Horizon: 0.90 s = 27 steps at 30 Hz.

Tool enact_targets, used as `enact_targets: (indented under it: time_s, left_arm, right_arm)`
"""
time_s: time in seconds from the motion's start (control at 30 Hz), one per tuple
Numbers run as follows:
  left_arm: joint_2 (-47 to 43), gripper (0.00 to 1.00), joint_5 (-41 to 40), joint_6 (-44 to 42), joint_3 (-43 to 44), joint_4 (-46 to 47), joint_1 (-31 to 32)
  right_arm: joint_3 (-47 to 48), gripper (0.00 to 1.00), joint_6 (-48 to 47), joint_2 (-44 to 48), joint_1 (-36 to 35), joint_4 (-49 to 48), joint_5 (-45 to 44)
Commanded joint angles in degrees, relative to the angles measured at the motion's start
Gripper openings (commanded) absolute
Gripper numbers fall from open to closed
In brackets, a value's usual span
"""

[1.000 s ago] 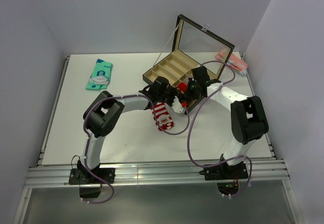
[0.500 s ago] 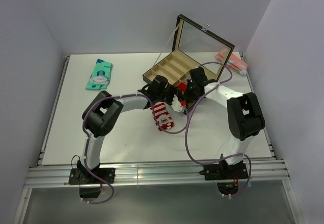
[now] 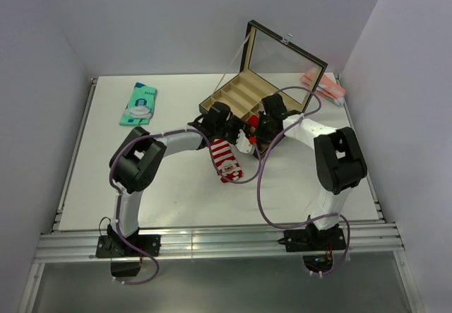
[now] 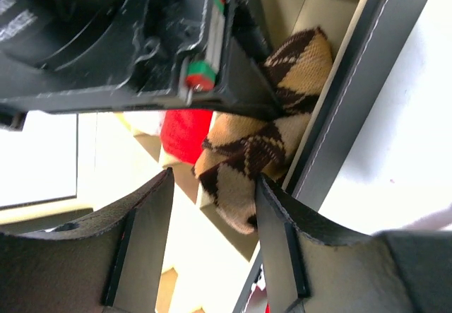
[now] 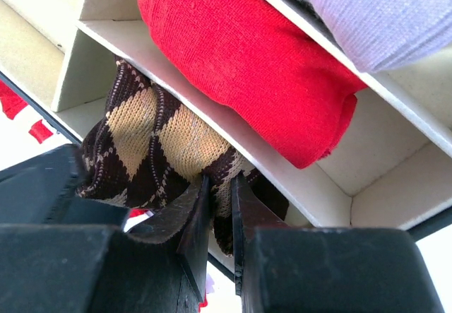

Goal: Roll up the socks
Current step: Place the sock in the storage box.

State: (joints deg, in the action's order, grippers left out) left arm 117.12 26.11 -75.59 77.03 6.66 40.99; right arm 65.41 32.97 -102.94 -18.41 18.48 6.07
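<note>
about 1 of 2 socks looks done. the argyle sock is bunched into a short, fat bundle and lies in a slot of the box. its near end pokes between the tips of the left fingers, which stand wide with nothing clamped. the right fingers are drawn narrow, pinching a fold of that same sock on the side nearest them. whether the bundle will hold its shape once let go cannot be told. the santa sock is what is left. it lies flat and unrolled on the worktop, just on the near side of both sets of fingers in the top view.

the argyle is a chunky knit, tan with dark brown diamonds, soft enough to bulge and crease around the pinch. the santa sock is red-and-white striped and limp. the box has stiff dark walls with pale stitching and straight cream dividers. just beyond the right fingers, in the next slot, sits a red roll, finer-knit and smooth, and past it a pale lilac fabric.
</note>
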Motion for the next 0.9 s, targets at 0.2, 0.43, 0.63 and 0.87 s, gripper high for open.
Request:
enact_targets:
  time_s: [0.2,0.43,0.63,0.87]
  left_arm:
    - [-4.35,0.54,1.14,1.50,2.50,-2.17,-2.06]
    - [-6.99,0.53,2.46,8.17,4.53,-2.35,-4.16]
    - [-10.68,0.52,1.58,15.46,5.23,-3.84,-5.48]
    - [-19.72,0.50,-1.14,23.72,-2.14,-4.11,-6.63]
  right_arm:
    - [1.04,0.04,-2.21,-3.94,-0.22,3.58,-3.69]
    - [1.48,0.04,-3.52,-4.29,-0.74,3.40,-4.13]
    - [3.50,0.13,-3.88,-5.43,-1.97,4.81,-5.89]
    - [3.76,0.40,-4.05,-6.57,-2.15,5.16,-7.12]
